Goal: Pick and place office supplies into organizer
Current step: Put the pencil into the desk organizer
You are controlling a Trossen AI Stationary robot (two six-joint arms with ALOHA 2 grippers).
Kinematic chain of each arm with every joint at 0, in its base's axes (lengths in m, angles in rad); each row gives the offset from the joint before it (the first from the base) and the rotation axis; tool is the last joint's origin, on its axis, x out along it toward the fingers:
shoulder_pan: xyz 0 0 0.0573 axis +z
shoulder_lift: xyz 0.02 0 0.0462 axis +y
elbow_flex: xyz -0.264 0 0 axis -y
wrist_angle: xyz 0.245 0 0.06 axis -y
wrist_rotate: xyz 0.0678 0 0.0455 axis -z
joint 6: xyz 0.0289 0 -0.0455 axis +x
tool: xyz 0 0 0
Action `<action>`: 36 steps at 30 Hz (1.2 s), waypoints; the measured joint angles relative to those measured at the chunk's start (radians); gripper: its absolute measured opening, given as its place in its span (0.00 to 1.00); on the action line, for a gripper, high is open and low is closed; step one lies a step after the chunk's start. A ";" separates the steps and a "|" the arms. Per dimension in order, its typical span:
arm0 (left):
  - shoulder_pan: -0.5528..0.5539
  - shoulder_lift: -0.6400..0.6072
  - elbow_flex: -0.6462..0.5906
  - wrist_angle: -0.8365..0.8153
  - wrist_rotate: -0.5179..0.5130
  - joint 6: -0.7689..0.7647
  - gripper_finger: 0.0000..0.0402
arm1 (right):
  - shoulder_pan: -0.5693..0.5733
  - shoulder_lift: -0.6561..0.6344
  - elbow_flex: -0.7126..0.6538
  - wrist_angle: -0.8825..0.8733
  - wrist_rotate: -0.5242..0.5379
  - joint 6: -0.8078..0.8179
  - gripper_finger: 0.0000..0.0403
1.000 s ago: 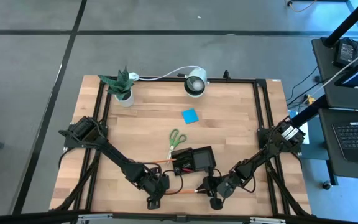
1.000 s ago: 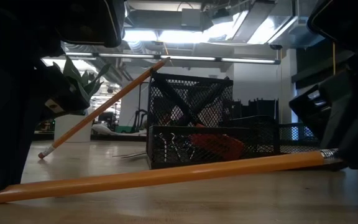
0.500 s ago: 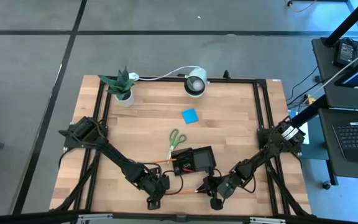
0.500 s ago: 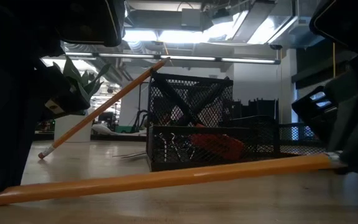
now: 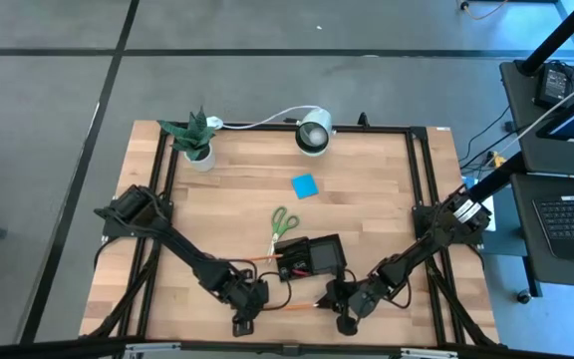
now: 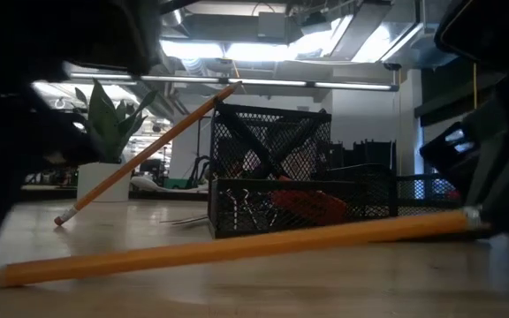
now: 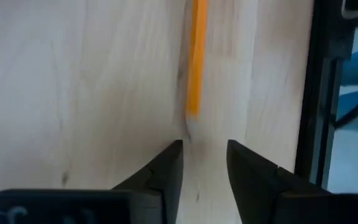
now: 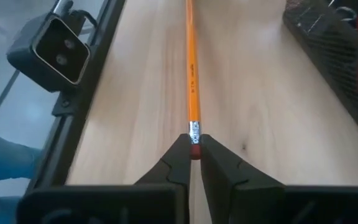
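Observation:
A long orange pencil (image 6: 237,249) lies near the table's front edge, between my two grippers. My right gripper (image 8: 194,149) is shut on its eraser end. My left gripper (image 7: 205,152) stands open just short of the pencil's other end (image 7: 194,109), touching nothing. Behind the pencil stands the black mesh organizer (image 5: 312,257). A second orange pencil (image 6: 148,152) leans on the organizer's top rim, eraser end on the table. Green-handled scissors (image 5: 282,221) and a blue sticky-note pad (image 5: 304,185) lie farther back. My right gripper pinches the pencil's eraser end (image 8: 195,138) between its two fingertips. The fingers slant down from the table's right and lie in line with the pencil. The eraser end (image 6: 468,216) is a little raised, while the other end (image 6: 3,277) rests on the table.
A potted green plant (image 5: 195,138) and a white round lamp (image 5: 314,132) stand at the table's far edge. A black frame rail (image 8: 86,93) runs along the near edge beside the pencil. Bare wood lies between the organizer and the far edge.
My left gripper has opened near the pencil's pointed end, which now lies on the table just ahead of its fingers. My right gripper has kept its hold on the eraser end.

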 joint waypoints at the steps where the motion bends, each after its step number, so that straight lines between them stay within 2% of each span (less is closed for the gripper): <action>1: -0.003 -0.007 0.000 -0.019 0.007 -0.004 0.30 | 0.000 -0.013 0.000 -0.022 0.000 0.003 0.07; 10: -0.018 -0.035 0.005 -0.238 0.056 -0.089 0.33 | -0.005 -0.185 0.000 -0.186 -0.001 -0.001 0.07; 12: -0.019 -0.035 0.005 -0.242 0.051 -0.089 0.33 | -0.014 -0.250 0.012 -0.275 -0.001 0.002 0.07; 15: -0.019 -0.035 0.005 -0.243 0.042 -0.091 0.32 | -0.031 -0.345 0.068 -0.502 -0.001 0.002 0.07; 21: -0.027 -0.035 0.005 -0.282 0.034 -0.091 0.32 | -0.077 -0.487 0.289 -0.991 -0.071 -0.078 0.07; 27: -0.051 -0.035 0.005 -0.302 0.010 -0.101 0.32 | -0.139 -0.515 0.614 -1.452 -0.077 -0.124 0.07; 31: -0.062 -0.036 0.006 -0.313 -0.016 -0.124 0.32 | -0.186 -0.502 0.776 -1.629 -0.079 -0.155 0.07; 36: -0.063 -0.035 0.005 -0.314 -0.018 -0.125 0.32 | -0.252 -0.478 0.846 -1.754 -0.148 -0.165 0.07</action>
